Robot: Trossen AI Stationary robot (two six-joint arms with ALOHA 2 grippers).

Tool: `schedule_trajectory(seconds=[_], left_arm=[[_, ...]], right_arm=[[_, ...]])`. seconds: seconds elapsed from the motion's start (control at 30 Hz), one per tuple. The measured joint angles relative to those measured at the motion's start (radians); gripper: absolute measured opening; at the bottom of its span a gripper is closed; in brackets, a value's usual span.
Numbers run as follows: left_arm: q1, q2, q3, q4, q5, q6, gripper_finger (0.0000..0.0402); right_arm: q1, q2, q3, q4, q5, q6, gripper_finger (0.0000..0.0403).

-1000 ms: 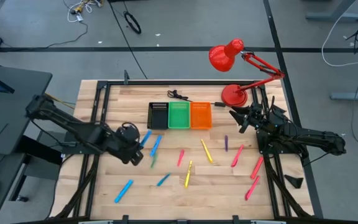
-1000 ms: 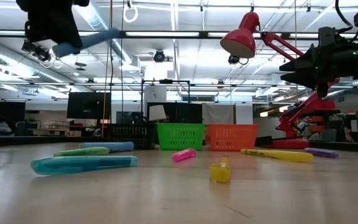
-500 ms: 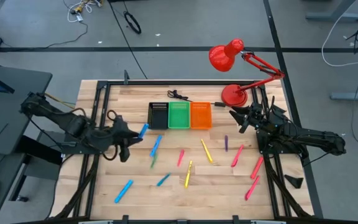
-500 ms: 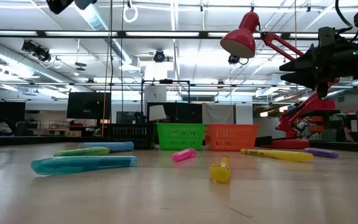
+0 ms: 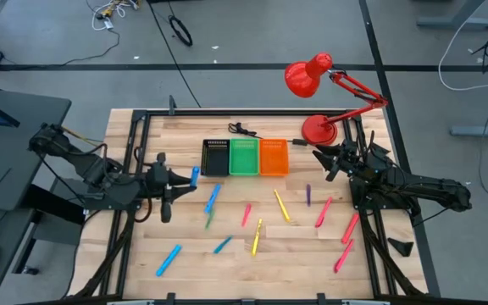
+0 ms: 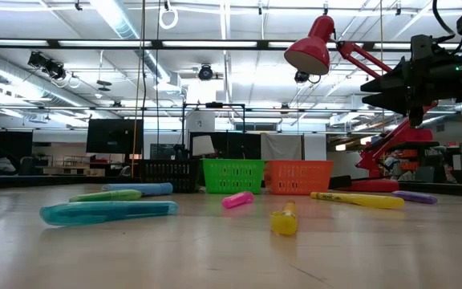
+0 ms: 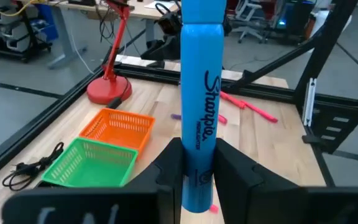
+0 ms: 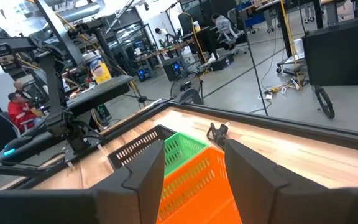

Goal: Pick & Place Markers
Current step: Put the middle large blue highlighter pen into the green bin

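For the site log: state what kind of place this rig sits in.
Probably a robotics lab or open workshop. The wooden table sits on a concrete floor, the low view shows exposed ceiling pipes and strip lights, and desks with monitors stand beyond.

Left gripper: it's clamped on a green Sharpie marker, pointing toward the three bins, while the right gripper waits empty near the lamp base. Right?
Not quite: the marker is blue, not green. The left wrist view shows the left gripper shut on a blue Sharpie marker, pointing toward the bins. The right gripper does wait empty near the red lamp base.
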Motion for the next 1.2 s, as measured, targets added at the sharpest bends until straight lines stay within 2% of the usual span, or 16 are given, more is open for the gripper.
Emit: schedule_trajectory(seconds=[0.33, 0.47, 0.8, 1.0, 1.2], left_arm=[[-0.002, 0.000, 0.000, 0.039, -0.013, -0.004, 0.0069], [0.020, 0.000, 0.000, 0.058, -0.058, -0.084, 0.0069], [0.143, 0.013, 0.006, 0.050, -0.039, -0.373, 0.0069], [0.249, 0.081, 0.104, -0.025, 0.026, -0.540, 0.0069], [0.377, 0.181, 0.270, -0.242, 0.145, -0.666, 0.0069]], right_arm=[[0.000, 0.000, 0.000, 0.000, 0.000, 0.000, 0.0170], [0.000, 0.000, 0.000, 0.000, 0.000, 0.000, 0.0170], [0.000, 0.000, 0.000, 0.000, 0.000, 0.000, 0.0170], [0.000, 0.000, 0.000, 0.000, 0.000, 0.000, 0.0170], [0.000, 0.000, 0.000, 0.000, 0.000, 0.000, 0.0170]])
